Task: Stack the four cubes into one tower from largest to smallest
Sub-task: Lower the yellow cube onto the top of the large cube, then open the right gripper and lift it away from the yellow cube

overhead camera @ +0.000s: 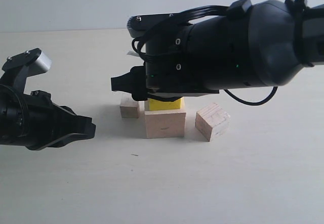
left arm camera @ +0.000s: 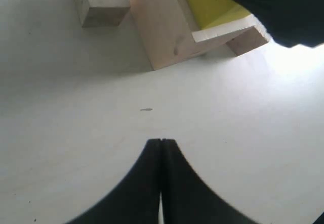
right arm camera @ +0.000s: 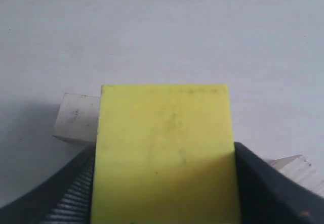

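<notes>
The bright yellow cube (overhead camera: pixel 164 104) sits on top of the large pale wood cube (overhead camera: pixel 165 124), and the two faces meet. My right gripper (overhead camera: pixel 152 95) reaches in from the right and is shut on the yellow cube (right arm camera: pixel 164 153), a finger (right arm camera: pixel 263 188) pressed to each side. The small pale cube (overhead camera: pixel 129 107) stands just left of and behind the stack. To the stack's right stands the medium pale cube (overhead camera: pixel 212 122), turned at an angle. My left gripper (overhead camera: pixel 88 128) hovers low at the left, shut and holding nothing, its tips (left arm camera: pixel 161 142) pointing toward the large cube (left arm camera: pixel 167 32).
Everything stands on a plain pale tabletop (overhead camera: pixel 167 183). The right arm's bulky black body (overhead camera: pixel 243 47) hangs over the stack and hides the space above it. A corner of pale wood (right arm camera: pixel 298 169) shows beside the right finger; I cannot tell which cube it is.
</notes>
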